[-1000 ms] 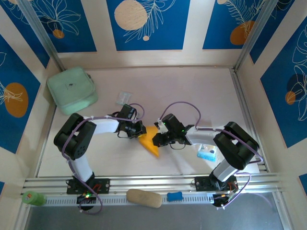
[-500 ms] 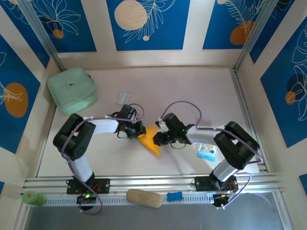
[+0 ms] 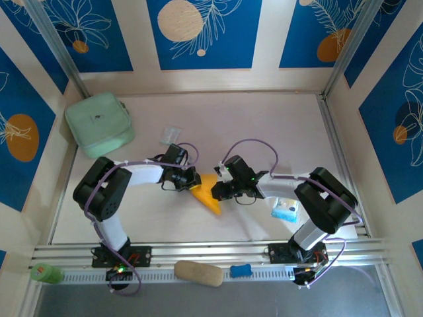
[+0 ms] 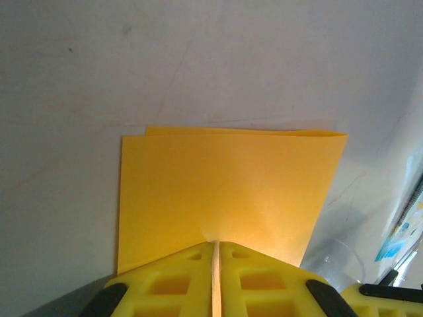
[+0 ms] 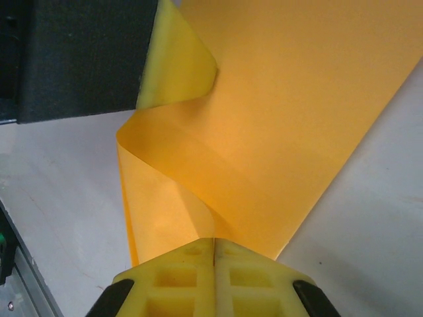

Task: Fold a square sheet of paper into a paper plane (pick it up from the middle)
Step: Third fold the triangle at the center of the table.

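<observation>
The square sheet of paper (image 3: 209, 194) is orange-yellow and hangs between both grippers just above the table's middle. In the left wrist view the sheet (image 4: 225, 188) is doubled over into a rectangle with its two layers' far edges nearly matching. My left gripper (image 4: 216, 246) is shut on its near edge. My right gripper (image 5: 215, 242) is shut on the opposite side, where the paper (image 5: 284, 112) curls up in a loose loop. The left gripper's yellow finger (image 5: 180, 63) shows there at the top left. The sheet has no paper plane shape.
A mint-green pouch (image 3: 99, 121) lies at the back left and a small clear wrapper (image 3: 170, 135) lies behind the left gripper. A blue-and-white packet (image 3: 285, 210) sits by the right arm. A tan oval lump (image 3: 198, 273) and a blue piece (image 3: 240, 270) rest on the front rail.
</observation>
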Controlling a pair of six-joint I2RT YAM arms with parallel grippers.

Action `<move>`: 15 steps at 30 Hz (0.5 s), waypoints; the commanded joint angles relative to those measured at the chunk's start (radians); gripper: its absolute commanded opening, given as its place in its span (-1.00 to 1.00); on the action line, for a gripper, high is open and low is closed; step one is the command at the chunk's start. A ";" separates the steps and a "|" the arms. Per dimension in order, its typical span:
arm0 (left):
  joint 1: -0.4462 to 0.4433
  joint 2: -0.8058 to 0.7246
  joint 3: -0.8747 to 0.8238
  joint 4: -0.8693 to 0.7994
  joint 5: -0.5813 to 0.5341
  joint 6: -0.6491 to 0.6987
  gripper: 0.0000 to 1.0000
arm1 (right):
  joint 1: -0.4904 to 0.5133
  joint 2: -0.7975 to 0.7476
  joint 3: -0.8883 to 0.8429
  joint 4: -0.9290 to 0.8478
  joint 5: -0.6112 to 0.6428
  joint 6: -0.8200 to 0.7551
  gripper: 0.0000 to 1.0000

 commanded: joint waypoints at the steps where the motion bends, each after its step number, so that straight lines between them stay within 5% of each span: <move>1: 0.007 -0.022 -0.014 -0.040 -0.011 0.013 -0.80 | -0.008 0.000 0.027 -0.024 -0.008 0.010 -0.93; 15: 0.007 -0.013 -0.013 -0.033 -0.008 0.012 -0.80 | -0.018 0.005 0.023 -0.028 -0.008 0.013 -0.93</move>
